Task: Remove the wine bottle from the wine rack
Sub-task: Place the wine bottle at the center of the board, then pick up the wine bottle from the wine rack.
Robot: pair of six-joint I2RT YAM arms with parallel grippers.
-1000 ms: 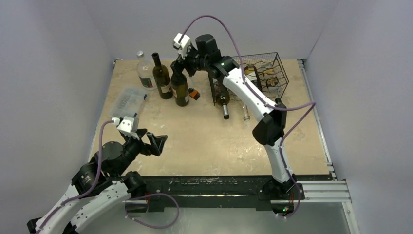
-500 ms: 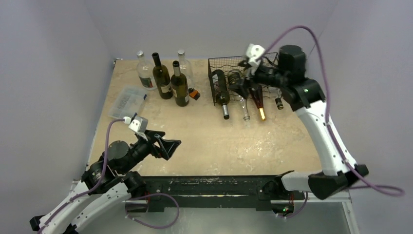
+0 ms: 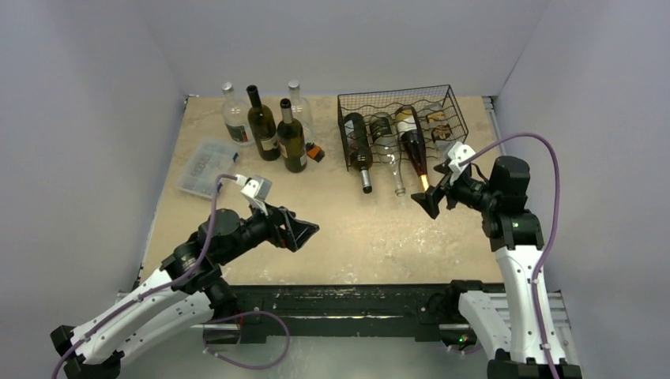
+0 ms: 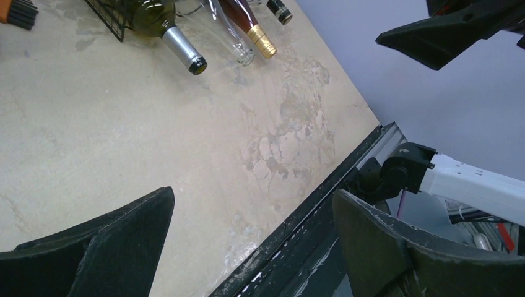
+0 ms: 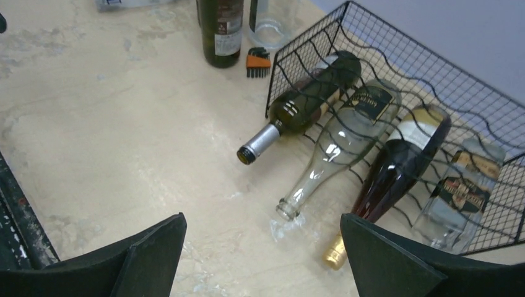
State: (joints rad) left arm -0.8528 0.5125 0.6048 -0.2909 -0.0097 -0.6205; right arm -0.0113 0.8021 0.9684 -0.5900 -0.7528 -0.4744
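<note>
The black wire wine rack (image 3: 395,94) stands at the back right of the table. Lying in it, necks poking out toward me, are a green wine bottle with a silver cap (image 3: 357,148), a clear bottle (image 3: 388,150) and a dark red bottle with a gold cap (image 3: 413,150). A short clear bottle (image 5: 461,189) lies at the rack's right end. My right gripper (image 3: 439,189) hovers open just in front of the rack (image 5: 408,59), by the gold cap (image 5: 336,253), holding nothing. My left gripper (image 3: 299,231) is open and empty over the near middle of the table.
Several upright bottles (image 3: 291,140) stand at the back left, with an orange hex-key set (image 3: 315,152) beside them. A clear plastic compartment box (image 3: 207,167) lies at the left edge. A black rail (image 3: 332,296) runs along the table's near edge.
My right arm swung from the upright bottles at the back left, across the rack, and drew back to its near right. My left arm moved right. Both grippers stayed open.
</note>
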